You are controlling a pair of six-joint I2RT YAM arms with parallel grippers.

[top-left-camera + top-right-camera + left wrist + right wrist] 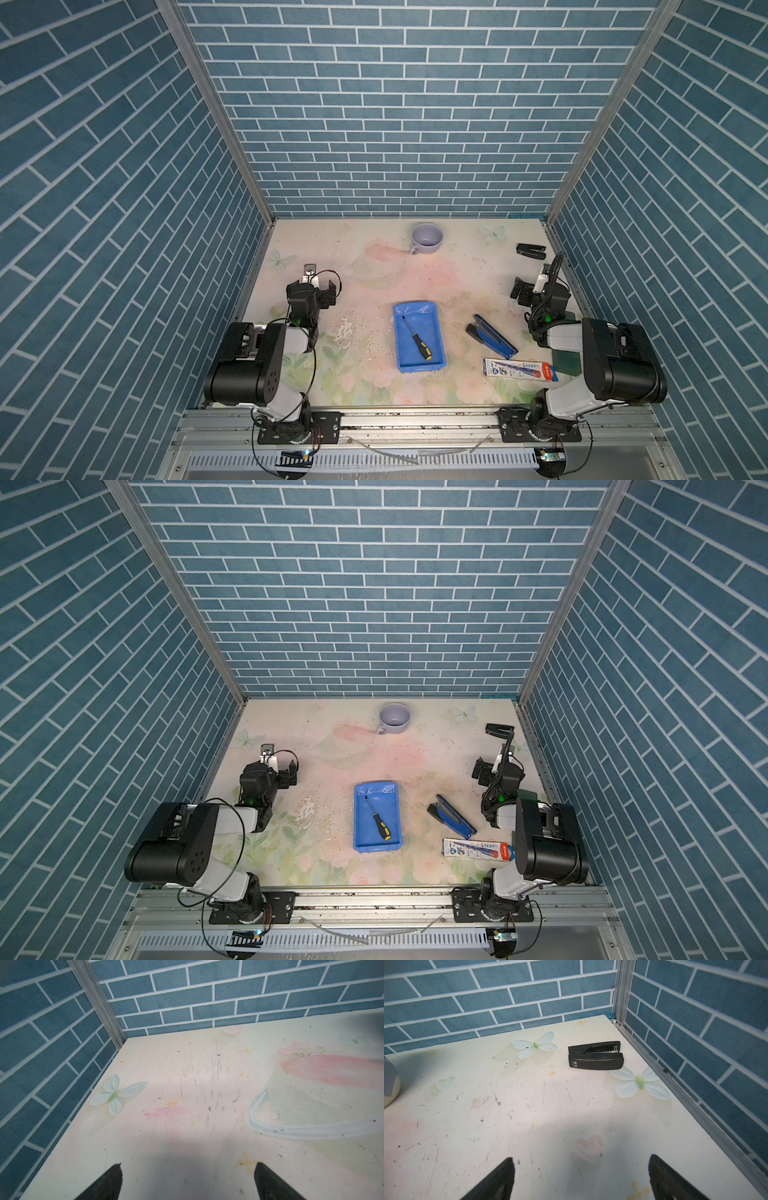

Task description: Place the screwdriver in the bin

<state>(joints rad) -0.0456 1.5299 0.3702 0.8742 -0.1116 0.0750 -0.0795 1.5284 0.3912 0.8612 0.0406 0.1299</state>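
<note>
– If the back wall is twelve o'clock and the rail carrying the arms is six, where does the screwdriver (417,337) sit?

– Inside the blue bin (428,322), flat on its floor. The bin lies on the table (374,270), a little toward six from the middle, its long sides running twelve to six. Both top views agree on the screwdriver (378,817) and the bin (388,802).

– Which way does it point?

– Its long axis runs from about eleven to five, slightly skewed against the bin's long sides. The thin metal tip points to eleven. The black-and-yellow handle lies toward five, its yellow end close to the short wall at six. Whether it touches that wall, I cannot tell.

– And the arms?

– The left arm (266,357) is at nine and the right arm (615,361) at three, both well apart from the bin. The left jaws are spread wide over bare table, and the right jaws are spread wide over bare table too.

– What else is on the table?

– A blue-and-black stapler (492,336) lies near the bin toward three, and a flat printed box (519,369) at four. A cup (427,237) stands at twelve, and a black stapler (596,1057) lies near the corner at two.
</note>
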